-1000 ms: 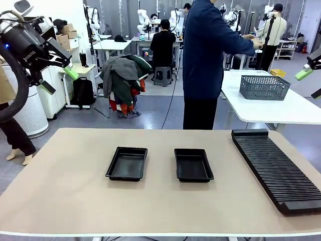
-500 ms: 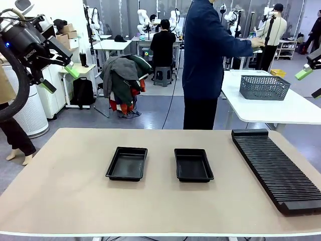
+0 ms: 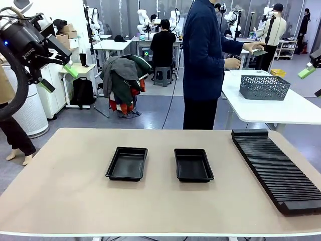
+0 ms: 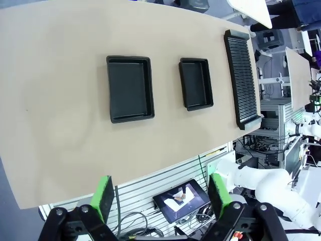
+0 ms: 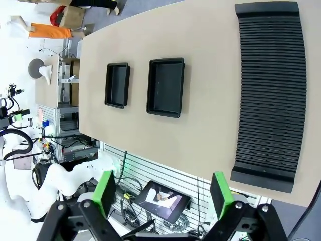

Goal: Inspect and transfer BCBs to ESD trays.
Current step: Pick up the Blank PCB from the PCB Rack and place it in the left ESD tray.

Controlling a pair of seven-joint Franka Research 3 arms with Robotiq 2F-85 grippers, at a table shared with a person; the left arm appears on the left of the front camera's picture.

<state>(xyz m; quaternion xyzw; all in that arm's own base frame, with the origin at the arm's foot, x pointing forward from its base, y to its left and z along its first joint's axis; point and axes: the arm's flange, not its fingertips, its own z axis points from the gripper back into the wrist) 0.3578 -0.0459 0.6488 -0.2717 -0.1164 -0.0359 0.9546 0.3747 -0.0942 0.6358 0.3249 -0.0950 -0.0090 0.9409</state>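
Well, step in hand: judged as waiting for a board to arrive; no transfer has begun.
Left gripper (image 3: 60, 79): raised high at ten o'clock of the table (image 3: 70, 201), jaws spread wide with nothing between them.
Right gripper (image 3: 312, 83): raised at two o'clock by the frame edge, jaws likewise apart and empty.
ESD trays: the left tray (image 3: 127, 164) and right tray (image 3: 193, 165) lie side by side at table centre, apart from each other, floors bare.
BCBs: the person at twelve o'clock faces a side table. A hand (image 3: 252, 46) holds a thin flat piece (image 3: 261, 51), perhaps a board — too small to tell.
Rack (image 3: 278, 168): long, ribbed and black, at three o'clock, well apart from the trays.
Doing it well: keep both jaws wide and clear of the table. Take a board by its edges, hold it flat for inspection, then lower it level into one tray — square to the rim.
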